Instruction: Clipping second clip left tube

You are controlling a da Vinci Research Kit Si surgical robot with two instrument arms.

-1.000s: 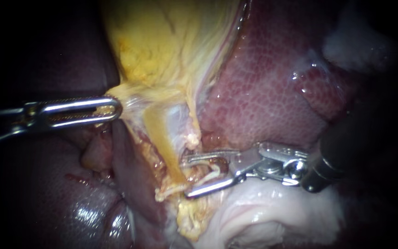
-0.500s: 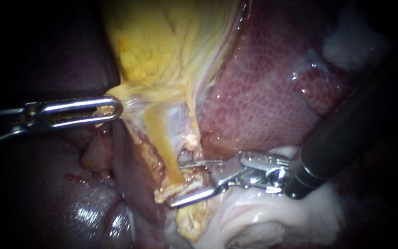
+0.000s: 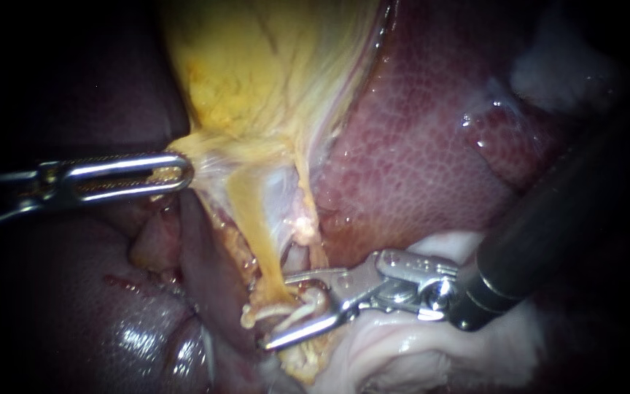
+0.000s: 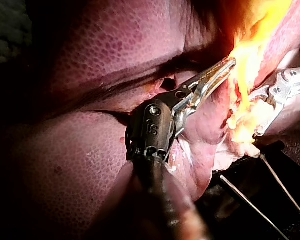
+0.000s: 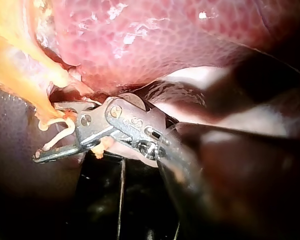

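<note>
Your right instrument (image 3: 277,312) is reaching in with its jaws gaping, one on each side of the left tube (image 3: 246,219) near its lower end. That yellow tube is running steeply down from the gallbladder (image 3: 257,73), crossing the jaws almost squarely, so this arm is the nearer one. Your left instrument (image 3: 180,174) is clenching the gallbladder's lower edge, well apart. You are seeing two instruments and two tubes, the paler right tube (image 3: 302,211) lying beside; a pale clip is showing in the open jaws.

A thin, pale clip (image 3: 278,310) lies curled and bent just under the yellow strand's (image 3: 253,226) lower end.
</note>
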